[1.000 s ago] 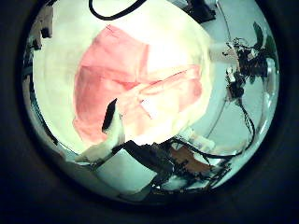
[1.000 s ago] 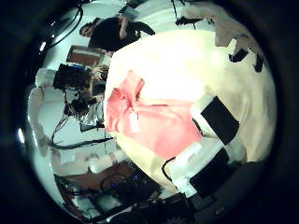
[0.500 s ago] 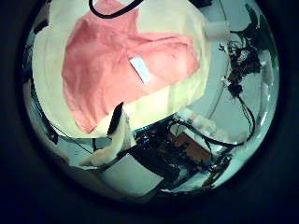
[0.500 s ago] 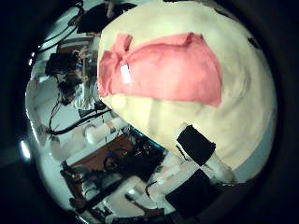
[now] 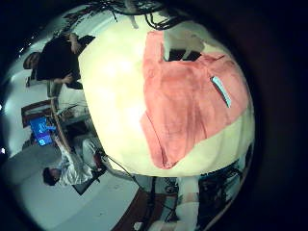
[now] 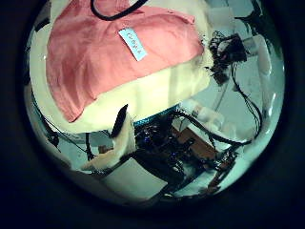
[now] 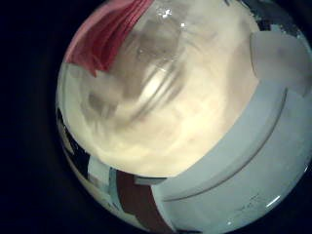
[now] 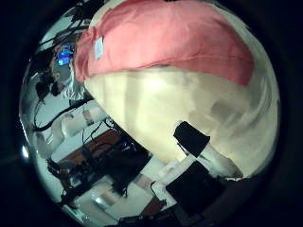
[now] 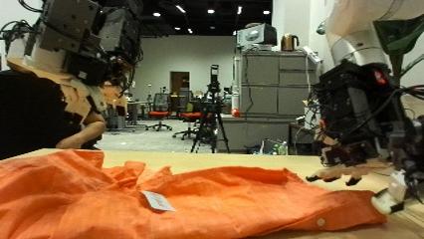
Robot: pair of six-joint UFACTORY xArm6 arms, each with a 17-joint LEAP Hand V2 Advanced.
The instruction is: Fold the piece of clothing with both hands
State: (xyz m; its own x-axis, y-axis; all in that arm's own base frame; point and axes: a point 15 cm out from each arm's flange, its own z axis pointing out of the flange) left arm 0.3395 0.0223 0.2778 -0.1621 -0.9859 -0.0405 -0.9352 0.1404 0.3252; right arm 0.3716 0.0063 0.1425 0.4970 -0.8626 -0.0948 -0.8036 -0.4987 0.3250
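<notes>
An orange piece of clothing (image 9: 132,199) lies crumpled on the pale table (image 9: 265,159), with a white label (image 9: 158,201) facing up. My left hand (image 9: 80,45) is raised well above one end of it. My right hand (image 9: 358,124) hangs just above the other end, its fingers (image 9: 347,175) relaxed and holding nothing. The left thumb side palm view shows the clothing (image 6: 105,52) and its label (image 6: 132,43) away from a straight finger (image 6: 119,129). The left little finger side palm view shows the clothing (image 5: 188,96) spread out. The right thumb side palm view shows it (image 8: 170,43) close by.
The table edge runs near the clothing (image 8: 114,104). Beyond the table stand a grey cabinet (image 9: 272,95) and a tripod (image 9: 212,110). The right little finger side palm view shows bare table (image 7: 166,117) with clothing (image 7: 112,39) at one side.
Both palm cameras have moved. The clothing now fills more of the right thumb side view, so that hand is closer to it. In the left thumb side view it has slid toward the picture's edge.
</notes>
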